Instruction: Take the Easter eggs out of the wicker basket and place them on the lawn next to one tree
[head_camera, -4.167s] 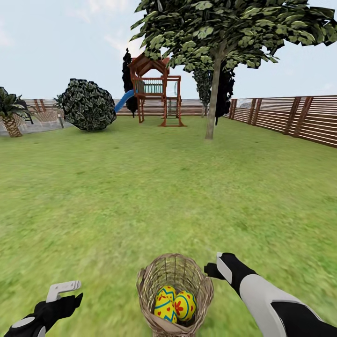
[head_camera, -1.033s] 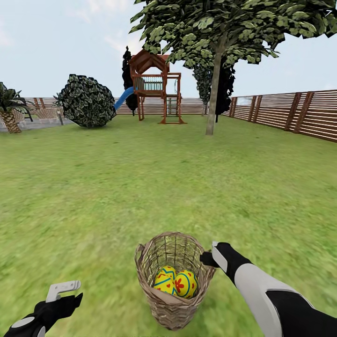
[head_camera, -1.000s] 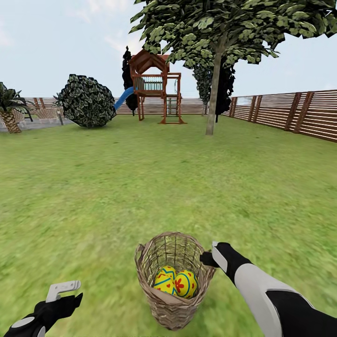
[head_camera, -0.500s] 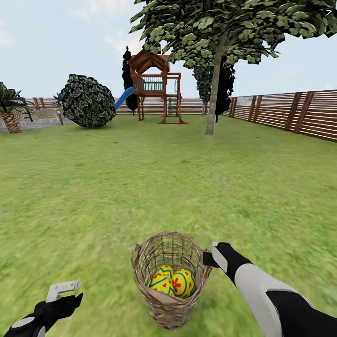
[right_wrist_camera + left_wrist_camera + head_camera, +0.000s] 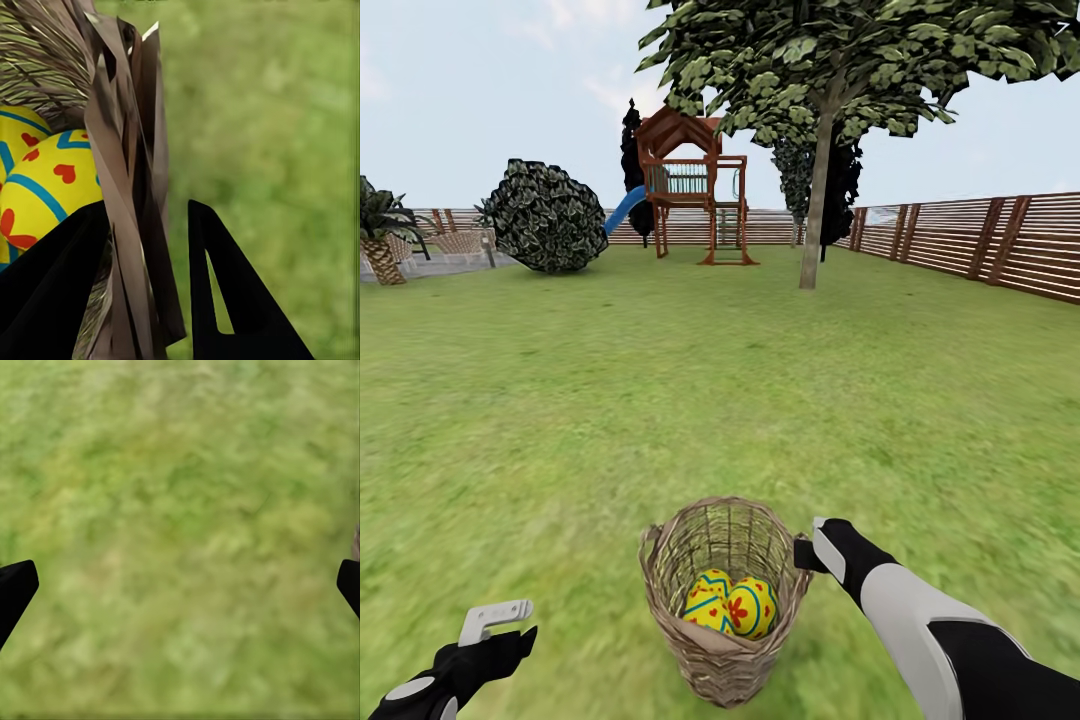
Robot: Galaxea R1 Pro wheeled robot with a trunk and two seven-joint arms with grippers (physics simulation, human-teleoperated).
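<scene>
Right gripper [image 5: 146, 277]: closed on the rim of the wicker basket [image 5: 722, 655], one finger inside the wall, the other outside.
Left gripper [image 5: 495, 620]: spread wide, holding nothing, hanging over bare lawn [image 5: 660, 400] well left of the basket.
Easter eggs [image 5: 732, 605]: yellow, lying together inside the basket; two show plainly, a third partly hidden.
Basket: upright on the grass, close in front of the robot.
Tree [image 5: 817, 200]: far across the lawn, near the fence [image 5: 980, 245] and playset [image 5: 695, 190].

surface: lawn [image 5: 660, 400], mottled green, filling lower frame
bottom centre: wicker basket [image 5: 722, 655]
upper right: tree [image 5: 815, 215]
upper centre: playset [image 5: 695, 195]
</scene>
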